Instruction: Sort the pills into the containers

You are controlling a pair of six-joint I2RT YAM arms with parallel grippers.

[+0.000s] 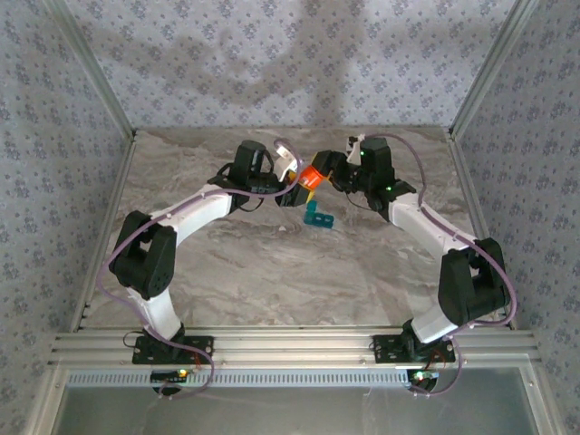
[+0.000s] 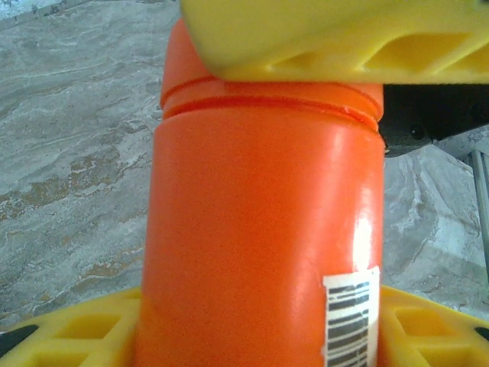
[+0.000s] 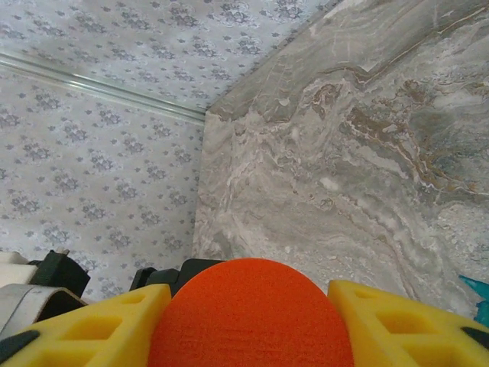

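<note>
Top external: pill organiser (image 1: 317,217) lies near orange bottle (image 1: 311,176), clamped by left gripper (image 1: 302,187) and right gripper (image 1: 325,170).

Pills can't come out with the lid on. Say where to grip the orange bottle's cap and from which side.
The left hand holds the orange bottle by its body, so its cap sticks out. Grip the cap across its round side wall, coming in end-on along the axis.

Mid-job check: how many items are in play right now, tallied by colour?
orange bottle: 1
teal pill organiser: 1
Total: 2
</note>
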